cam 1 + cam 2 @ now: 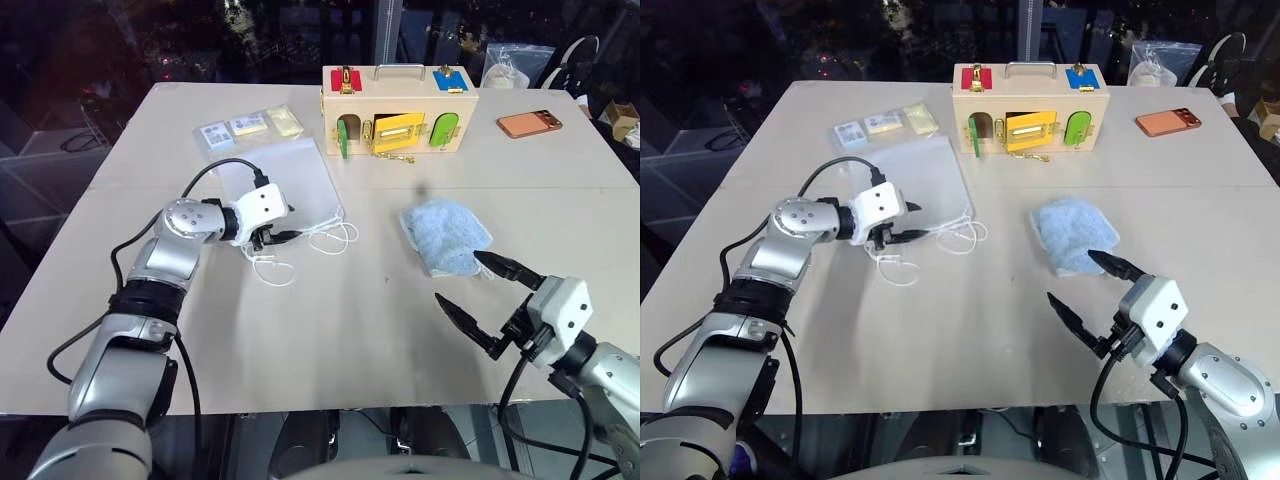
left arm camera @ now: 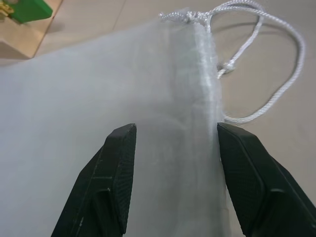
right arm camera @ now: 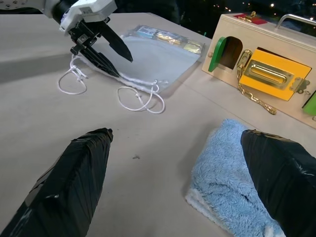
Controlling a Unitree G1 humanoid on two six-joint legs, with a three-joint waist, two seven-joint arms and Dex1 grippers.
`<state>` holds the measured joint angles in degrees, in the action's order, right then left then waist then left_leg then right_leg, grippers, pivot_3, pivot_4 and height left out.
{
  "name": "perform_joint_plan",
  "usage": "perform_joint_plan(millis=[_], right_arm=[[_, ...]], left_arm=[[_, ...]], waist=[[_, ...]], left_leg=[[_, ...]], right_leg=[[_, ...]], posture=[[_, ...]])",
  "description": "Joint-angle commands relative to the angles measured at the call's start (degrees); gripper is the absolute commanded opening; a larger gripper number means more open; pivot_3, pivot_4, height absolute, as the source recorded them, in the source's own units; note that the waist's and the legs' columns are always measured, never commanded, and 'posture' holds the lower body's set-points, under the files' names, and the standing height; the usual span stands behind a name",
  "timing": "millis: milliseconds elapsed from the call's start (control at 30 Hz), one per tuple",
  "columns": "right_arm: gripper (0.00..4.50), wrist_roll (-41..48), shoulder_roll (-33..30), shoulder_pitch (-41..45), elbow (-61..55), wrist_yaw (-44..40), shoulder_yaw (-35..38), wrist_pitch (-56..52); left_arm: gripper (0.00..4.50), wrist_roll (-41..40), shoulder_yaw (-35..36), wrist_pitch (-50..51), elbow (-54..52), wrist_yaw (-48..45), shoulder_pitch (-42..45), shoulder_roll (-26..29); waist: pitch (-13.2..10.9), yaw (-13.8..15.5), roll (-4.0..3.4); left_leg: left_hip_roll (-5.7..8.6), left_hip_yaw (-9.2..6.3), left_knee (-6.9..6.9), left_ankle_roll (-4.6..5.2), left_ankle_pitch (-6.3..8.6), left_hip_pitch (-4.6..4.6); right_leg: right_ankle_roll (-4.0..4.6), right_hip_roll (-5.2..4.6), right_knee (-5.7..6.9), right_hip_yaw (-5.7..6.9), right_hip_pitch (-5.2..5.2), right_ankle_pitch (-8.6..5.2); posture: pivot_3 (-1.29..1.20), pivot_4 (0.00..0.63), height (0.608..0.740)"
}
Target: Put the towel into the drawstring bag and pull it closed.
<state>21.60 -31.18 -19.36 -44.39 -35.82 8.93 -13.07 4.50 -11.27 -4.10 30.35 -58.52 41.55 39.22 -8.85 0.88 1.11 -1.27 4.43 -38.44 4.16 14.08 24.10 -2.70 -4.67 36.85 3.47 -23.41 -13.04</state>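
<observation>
Left hand (image 1: 275, 226) open astride drawstring bag (image 1: 285, 180).

lab/test room | beige table (image 1: 330, 330) w/ wooden latch-board box (image 1: 398, 108) | dark glass behind

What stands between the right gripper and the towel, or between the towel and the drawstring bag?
Nothing visible does. The right gripper, open, is right beside the towel, and only bare table lies between the towel and the drawstring bag.
</observation>
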Motion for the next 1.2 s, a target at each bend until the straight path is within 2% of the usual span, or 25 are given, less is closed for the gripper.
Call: perform_joint_plan(millis=[33, 100, 133, 167, 233, 333, 500, 667, 833, 900, 967, 1100, 1200], right_arm=[[4.5, 0.0, 0.0, 0.2, -2.0, 0.5, 0.1, 0.8], [4.5, 0.4, 0.0, 0.2, -2.3, 1.6, 0.1, -1.3], [4.5, -2.6, -0.1, 0.4, -3.3, 4.8, -0.2, -4.4], [4.5, -5.9, -0.1, 0.7, -4.2, 8.1, -0.7, -7.6], [4.5, -7.6, -0.4, 1.4, -5.0, 10.5, -1.5, -11.5], [4.5, -4.0, -0.8, 1.9, -4.8, 7.3, -2.1, -11.8], [4.5, -2.9, -0.6, 2.9, -1.3, 5.7, -0.9, -10.5], [4.5, -0.3, 1.9, 10.4, 6.7, 10.3, 2.2, -17.0], [4.5, 1.4, 3.3, 22.8, 17.0, 12.1, 1.8, -23.1], [4.5, 2.1, 4.0, 29.1, 23.2, 13.9, 2.5, -27.1], [4.5, 3.4, 3.8, 34.0, 28.5, 12.3, 1.8, -29.9], [4.5, 3.8, 3.9, 40.8, 39.3, 8.5, -2.5, -35.2], [4.5, 1.3, 3.1, 43.0, 46.0, 5.0, -7.8, -35.2]], left_arm=[[1.77, 0.5, 0.6, -1.8, 0.8, 1.0, 1.6, -0.3], [0.8, -0.5, 1.1, -1.1, 0.9, 0.2, 1.7, -0.7], [0.33, -2.0, 2.0, 1.3, 0.8, -0.7, 2.0, -1.2], [0.04, -3.5, 2.9, 3.7, 0.9, -1.5, 2.4, -1.5], [0.04, -6.1, 4.5, 9.0, 0.9, -2.8, 3.3, -2.0], [0.04, -8.9, 6.1, 16.2, 0.3, -4.0, 4.1, -2.3], [0.04, -14.9, 9.1, 29.8, -1.9, -6.3, 6.0, -2.5], [0.04, -22.5, 12.4, 46.1, -6.5, -8.1, 8.6, -1.4], [0.04, -24.7, 12.2, 52.1, -13.5, -5.4, 7.5, -1.6], [0.04, -26.2, 13.1, 55.2, -15.8, -2.9, 7.9, -3.3], [0.04, -27.4, 13.5, 57.4, -18.1, -0.6, 8.1, -4.8], [0.04, -28.5, 13.9, 59.0, -21.0, 3.7, 7.8, -7.5], [0.04, -28.7, 14.5, 59.4, -22.3, 6.7, 7.2, -8.9]], waist=[[0.0, 0.0, 0.0], [0.0, 0.0, 0.0], [0.0, 0.0, 0.0], [0.0, 0.0, 0.0], [0.0, 0.0, 0.01], [0.0, -0.1, 0.01], [0.0, -0.1, 0.02], [0.0, -0.1, 0.1], [0.0, -0.3, 0.08], [0.0, -0.3, 0.08], [0.0, -0.3, 0.08], [0.0, -0.2, 0.08], [0.0, -0.3, 0.08]], left_leg=[[0.0, 0.0, 0.0, 0.0, 0.0, 0.0], [0.0, 0.01, 0.0, 0.0, 0.0, 0.0], [0.0, 0.01, 0.0, 0.0, 0.0, 0.0], [0.0, 0.01, 0.0, 0.0, 0.0, 0.0], [0.0, 0.0, -0.03, -0.04, -0.03, 0.0], [0.0, 0.0, -0.04, -0.06, -0.03, 0.0], [0.0, 0.0, -0.04, -0.06, -0.04, 0.0], [-0.01, -0.01, -0.11, -0.07, -0.04, 0.0], [-0.01, 0.05, -0.06, -0.24, -0.14, -0.11], [-0.01, 0.08, -0.05, -0.25, -0.15, -0.11], [-0.01, 0.09, -0.05, -0.25, -0.15, -0.11], [-0.01, 0.1, -0.01, -0.25, -0.15, -0.11], [0.0, 0.15, 0.01, -0.25, -0.15, -0.1]], right_leg=[[0.0, 0.0, 0.0, 0.0, 0.0, 0.0], [0.0, 0.0, 0.0, 0.0, 0.0, 0.0], [0.0, 0.0, 0.0, 0.0, 0.0, 0.0], [0.0, 0.0, 0.01, 0.0, 0.0, 0.0], [0.0, -0.01, 0.05, 0.01, -0.01, 0.0], [-0.01, 0.0, 0.06, 0.0, -0.01, -0.01], [-0.01, 0.03, 0.06, -0.01, -0.01, -0.01], [-0.02, 0.03, 0.07, -0.01, 0.0, -0.01], [0.0, 0.03, 0.14, -0.13, 0.04, 0.0], [0.0, 0.05, 0.15, -0.16, 0.02, 0.0], [0.01, 0.04, 0.16, -0.17, 0.02, 0.01], [0.01, 0.04, 0.15, -0.17, 0.02, 0.01], [0.01, 0.03, 0.14, -0.2, 0.0, 0.01]], posture=[[0.0, 0.15, 0.74], [0.0, 0.15, 0.74], [0.0, 0.15, 0.74], [0.0, 0.15, 0.74], [0.0, 0.15, 0.74], [0.0, 0.15, 0.74], [0.0, 0.15, 0.74], [0.0, 0.15, 0.74], [0.0, 0.15, 0.74], [0.0, 0.15, 0.74], [0.0, 0.15, 0.74], [0.0, 0.15, 0.74], [0.0, 0.15, 0.74]])
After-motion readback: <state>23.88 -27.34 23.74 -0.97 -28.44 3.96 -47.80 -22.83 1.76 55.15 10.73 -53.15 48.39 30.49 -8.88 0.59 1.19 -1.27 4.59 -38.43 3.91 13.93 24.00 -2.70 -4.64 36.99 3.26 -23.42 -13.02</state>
